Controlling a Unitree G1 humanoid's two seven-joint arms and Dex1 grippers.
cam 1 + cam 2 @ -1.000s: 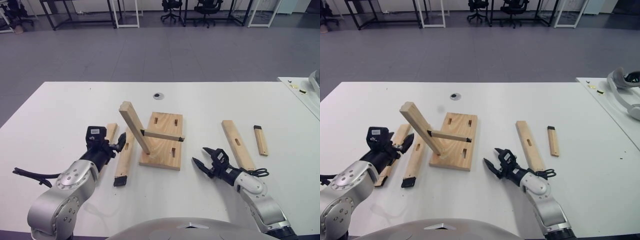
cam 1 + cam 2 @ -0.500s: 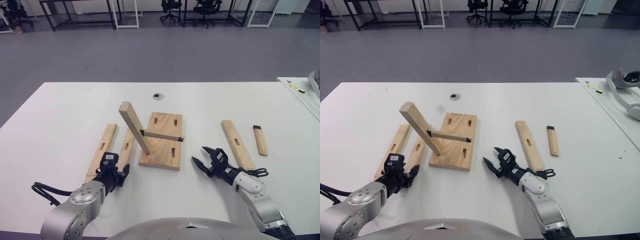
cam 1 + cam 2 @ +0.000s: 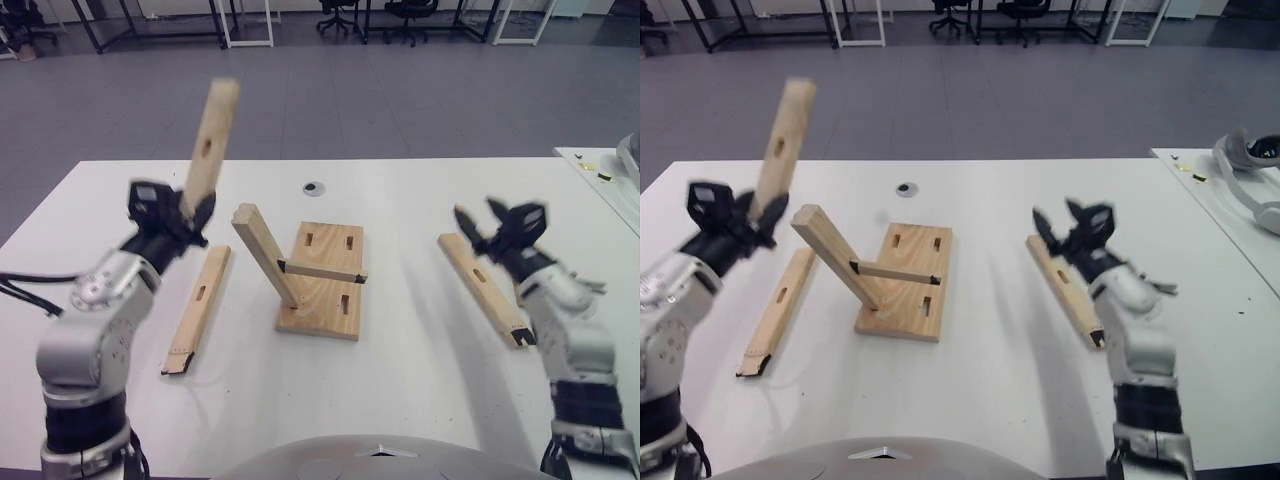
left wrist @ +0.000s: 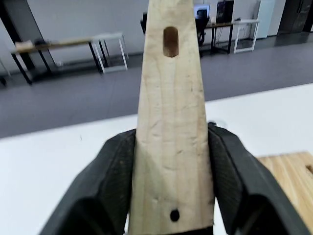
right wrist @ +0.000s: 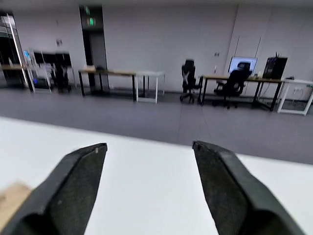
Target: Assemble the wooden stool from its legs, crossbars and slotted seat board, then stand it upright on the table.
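My left gripper (image 3: 190, 213) is raised over the table's left side, shut on the lower end of a wooden leg (image 3: 213, 135) that points up and slightly away; the left wrist view shows the leg (image 4: 171, 117) clamped between both fingers (image 4: 115, 181). A second leg (image 3: 198, 305) lies flat below it. In the middle, the slotted seat board (image 3: 330, 290) lies flat with a tilted leg (image 3: 262, 250) and a crossbar (image 3: 322, 271) standing on it. My right gripper (image 3: 478, 212) hangs open in the air above the far end of another leg (image 3: 480, 292).
A small round black grommet (image 3: 314, 188) sits in the white table behind the seat board. A side table at the far right carries a headset (image 3: 1252, 170). The table's front and the strip between the seat board and the right leg are bare.
My left gripper has closed on one of the two legs at the left and swung it up into the air. My right arm has risen off the table and moved back and right.
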